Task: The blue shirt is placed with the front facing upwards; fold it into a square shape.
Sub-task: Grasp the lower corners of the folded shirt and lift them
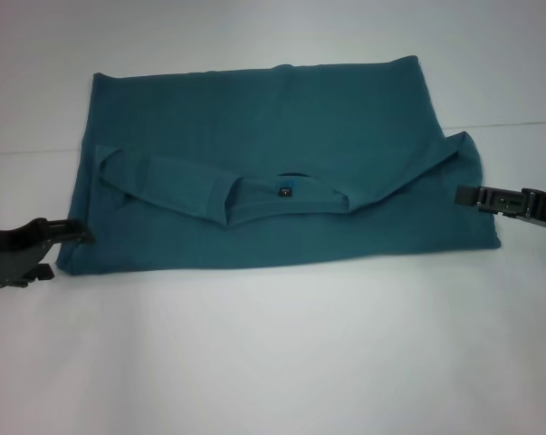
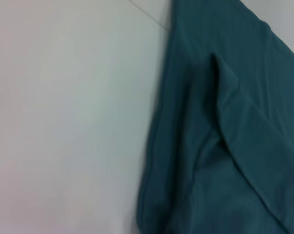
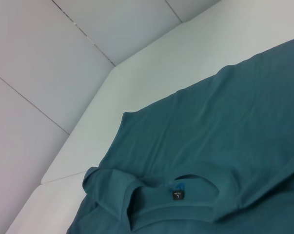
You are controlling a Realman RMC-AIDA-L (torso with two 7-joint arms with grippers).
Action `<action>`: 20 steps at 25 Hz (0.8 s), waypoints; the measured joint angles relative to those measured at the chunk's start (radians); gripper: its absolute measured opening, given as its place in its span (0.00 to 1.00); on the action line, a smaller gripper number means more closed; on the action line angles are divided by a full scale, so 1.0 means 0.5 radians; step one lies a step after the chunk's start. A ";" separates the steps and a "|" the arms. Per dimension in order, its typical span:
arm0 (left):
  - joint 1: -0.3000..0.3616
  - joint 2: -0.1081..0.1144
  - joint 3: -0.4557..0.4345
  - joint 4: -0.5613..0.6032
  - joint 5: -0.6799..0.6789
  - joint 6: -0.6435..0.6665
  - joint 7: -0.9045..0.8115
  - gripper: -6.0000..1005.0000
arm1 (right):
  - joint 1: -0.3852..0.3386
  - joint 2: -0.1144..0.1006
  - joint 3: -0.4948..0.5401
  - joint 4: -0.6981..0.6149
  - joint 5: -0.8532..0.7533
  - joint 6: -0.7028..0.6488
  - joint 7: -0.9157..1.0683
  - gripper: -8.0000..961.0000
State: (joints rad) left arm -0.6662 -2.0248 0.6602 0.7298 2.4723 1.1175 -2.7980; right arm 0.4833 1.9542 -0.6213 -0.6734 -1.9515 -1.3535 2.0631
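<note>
Blue shirt [image 1: 282, 181] lies across the middle of the head view on the white tabletop [image 1: 273, 362], already doubled over, collar and label [image 1: 285, 191] uppermost. Judged soft, light and limp; layers likely to slip apart, so take both layers at the side edges. Left claw [image 1: 73, 231] sits at the lower-left corner, right claw [image 1: 467, 194] at the right edge; the left is spread, cannot tell whether the right is; neither is pinching cloth.

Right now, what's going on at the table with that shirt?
The blue shirt lies on the white table, already folded once across into a wide band, with the collar and its dark label on top. The left gripper sits at the shirt's left edge and the right gripper at its right edge, the left low over the table and the right higher.
</note>
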 joint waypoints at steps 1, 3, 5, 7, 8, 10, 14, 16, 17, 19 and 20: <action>0.001 0.000 -0.003 -0.007 -0.003 -0.013 -0.025 0.66 | 0.001 0.000 0.000 0.000 0.000 0.000 0.000 0.83; 0.001 0.001 -0.016 -0.032 -0.010 -0.039 -0.072 0.74 | 0.002 0.000 0.000 0.000 -0.001 0.001 0.000 0.83; -0.007 0.006 -0.040 -0.063 -0.013 -0.058 -0.095 0.81 | 0.002 0.000 0.000 0.000 -0.001 0.001 0.000 0.83; -0.023 0.016 -0.084 -0.113 -0.014 -0.076 -0.104 0.88 | 0.003 0.000 0.000 0.000 -0.002 0.003 0.000 0.83; -0.030 0.020 -0.101 -0.139 -0.015 -0.082 -0.105 0.91 | 0.003 0.000 0.000 0.000 -0.002 0.003 0.000 0.83; -0.050 0.027 -0.126 -0.198 -0.015 -0.107 -0.108 0.94 | 0.003 0.000 0.000 0.000 -0.004 0.008 0.000 0.83; -0.076 0.029 -0.133 -0.256 -0.009 -0.157 -0.108 0.94 | 0.003 0.000 0.000 0.000 -0.008 0.012 0.000 0.83; -0.081 0.030 -0.133 -0.273 -0.007 -0.177 -0.109 0.94 | 0.003 0.000 0.000 0.000 -0.009 0.012 -0.002 0.83; -0.082 0.031 -0.133 -0.276 -0.008 -0.186 -0.109 0.94 | 0.003 0.000 0.000 0.000 -0.009 0.012 -0.002 0.83; -0.084 0.031 -0.133 -0.281 -0.010 -0.197 -0.110 0.94 | 0.003 0.000 0.000 0.000 -0.009 0.012 -0.002 0.83; -0.085 0.031 -0.133 -0.286 -0.010 -0.202 -0.114 0.94 | 0.003 0.000 0.000 0.000 -0.009 0.012 -0.002 0.83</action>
State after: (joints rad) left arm -0.7085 -2.0094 0.5936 0.5870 2.4674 1.0164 -2.8548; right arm 0.4848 1.9542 -0.6213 -0.6733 -1.9559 -1.3476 2.0619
